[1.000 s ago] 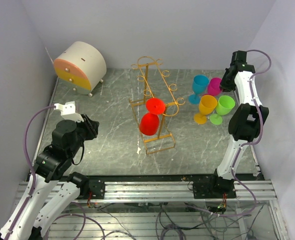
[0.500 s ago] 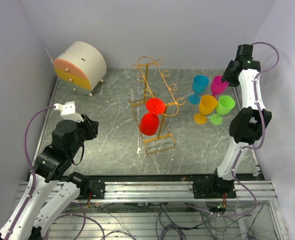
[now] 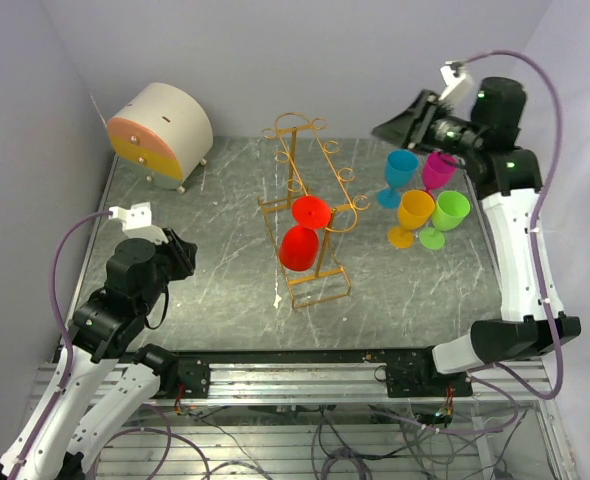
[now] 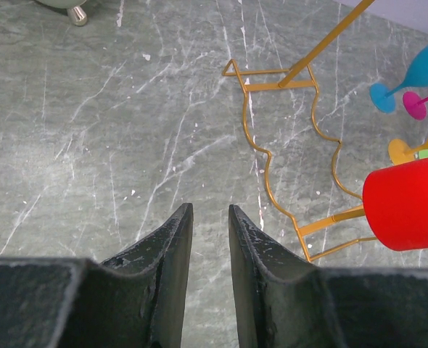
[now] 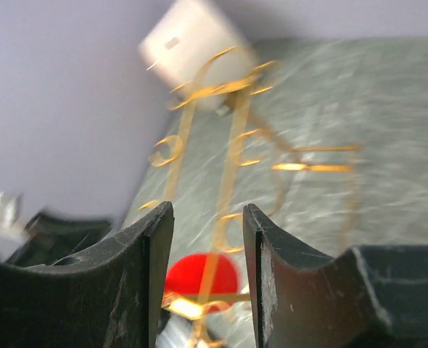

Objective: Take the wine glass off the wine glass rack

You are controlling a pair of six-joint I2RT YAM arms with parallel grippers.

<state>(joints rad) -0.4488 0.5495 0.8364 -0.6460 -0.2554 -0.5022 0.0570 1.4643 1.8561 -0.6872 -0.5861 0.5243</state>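
Looking down from above, I saw a grey marbled counter (image 3: 215, 250) boxed in by pale lilac walls (image 3: 275, 60). At its far left corner stood a round white drawer box (image 3: 160, 132) with an orange drawer above a yellow one, both closed, so I could not see inside. The wine glass rack (image 3: 297, 175) stood near the middle of the counter, and the red wine glass (image 3: 300, 245) hung from it bowl-down at the near end. Well apart to the right, four glasses stood upright in a tight cluster: blue (image 3: 399, 172) and magenta (image 3: 437, 170) behind, orange (image 3: 413, 212) and green (image 3: 449, 212) in front. My left claw (image 4: 209, 214) hung well above bare counter left of the rack, its fingers narrowly parted and holding nothing. My right claw (image 5: 207, 214) was raised by the back wall near the blue glass, facing the rack, its fingers apart and gripping nothing.
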